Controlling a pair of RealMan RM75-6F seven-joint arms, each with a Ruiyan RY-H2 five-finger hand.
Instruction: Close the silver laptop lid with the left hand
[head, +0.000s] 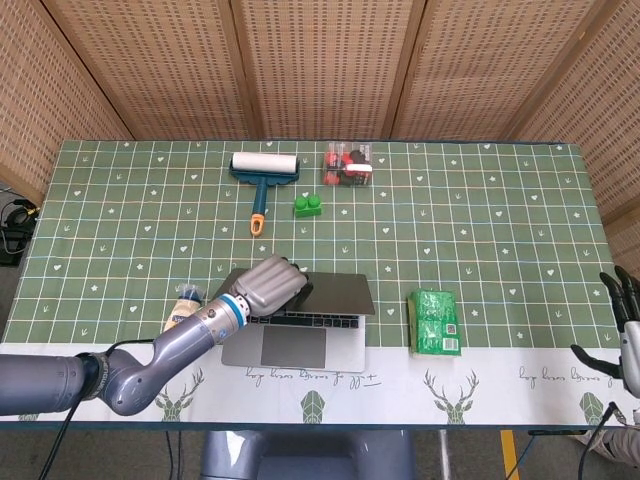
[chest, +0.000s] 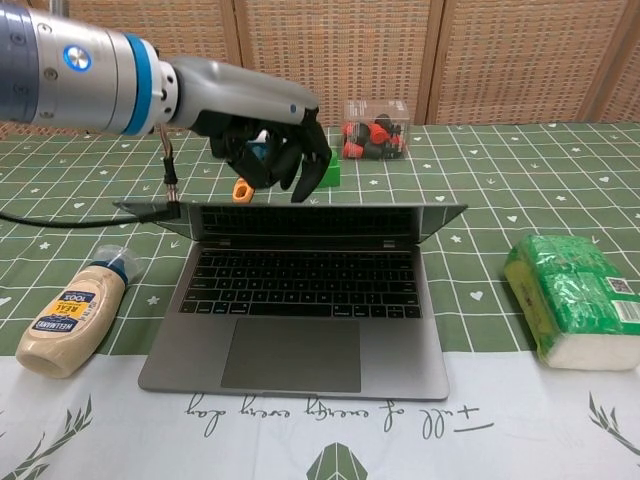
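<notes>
Left hand (chest: 262, 135): fingers curled, holding nothing, pressing the laptop lid (head: 335, 293) edge
Lid: tilting low over the keyboard (chest: 303, 283)
Right hand (head: 625, 335): fingers held open, holding nothing, beyond the table (head: 480, 210) edge

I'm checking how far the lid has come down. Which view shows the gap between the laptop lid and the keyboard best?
The chest view: it looks straight into the laptop, with the lid tilted low over the visible keyboard and the left hand above its top edge. The head view looks down on the lid's back, so the gap is hidden.
</notes>
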